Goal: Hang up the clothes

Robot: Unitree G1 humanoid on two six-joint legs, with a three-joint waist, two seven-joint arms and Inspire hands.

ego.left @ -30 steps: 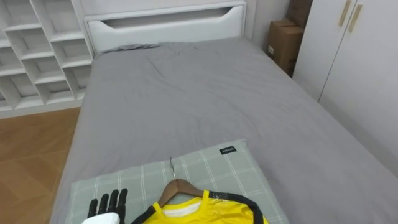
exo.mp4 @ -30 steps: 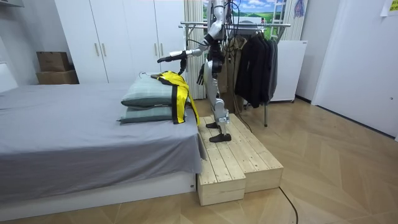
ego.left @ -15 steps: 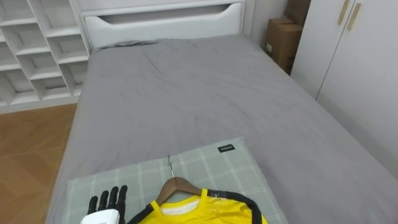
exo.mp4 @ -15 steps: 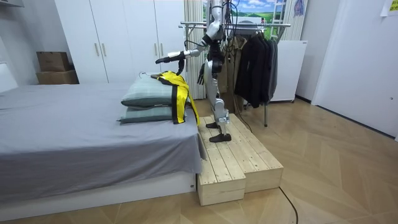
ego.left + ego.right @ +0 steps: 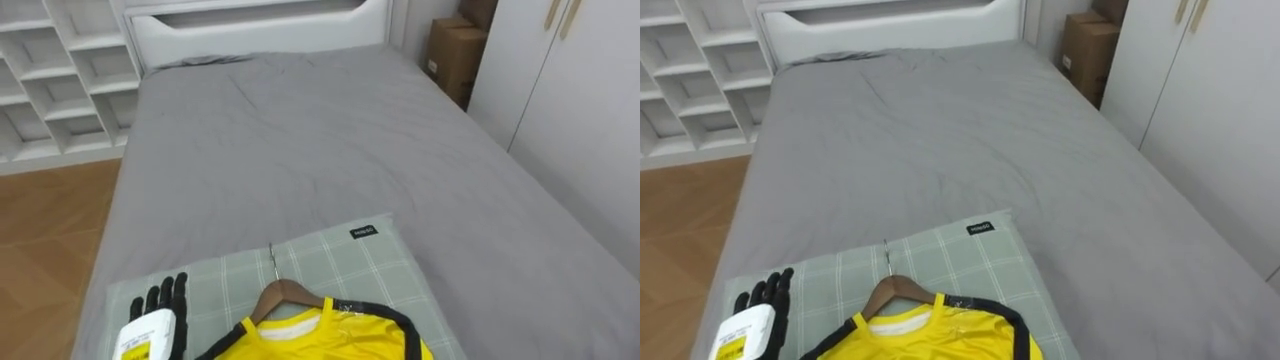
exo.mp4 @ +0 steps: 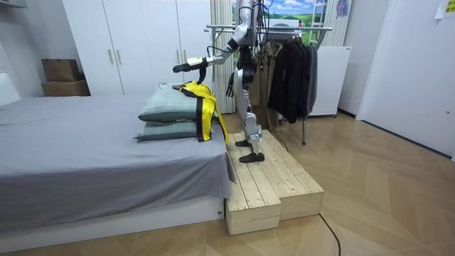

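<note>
Left hand [image 5: 160,303], lower left, fingers straight, empty; grabbing cloth rather than the hanger [image 5: 283,297] may pull the yellow shirt [image 5: 320,342] off it. Right hand [image 6: 229,89]: grip cannot be told.

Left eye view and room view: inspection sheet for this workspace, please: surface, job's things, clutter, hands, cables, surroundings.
Surface: grey bed, checked pillow at its near end.
Job's things: yellow shirt on a wooden hanger, lying on the pillow, hook toward the headboard; clothes rack behind the robot, dark clothes on it.
Clutter: nothing seen.
Hands: left hand open, raised above the pillow, left of the shirt; right hand down by the hip.
Cables: nothing seen besides the robot's own.
Surroundings: white shelves, cardboard boxes, wardrobe; robot stands on a wooden platform at the bed's end.
</note>
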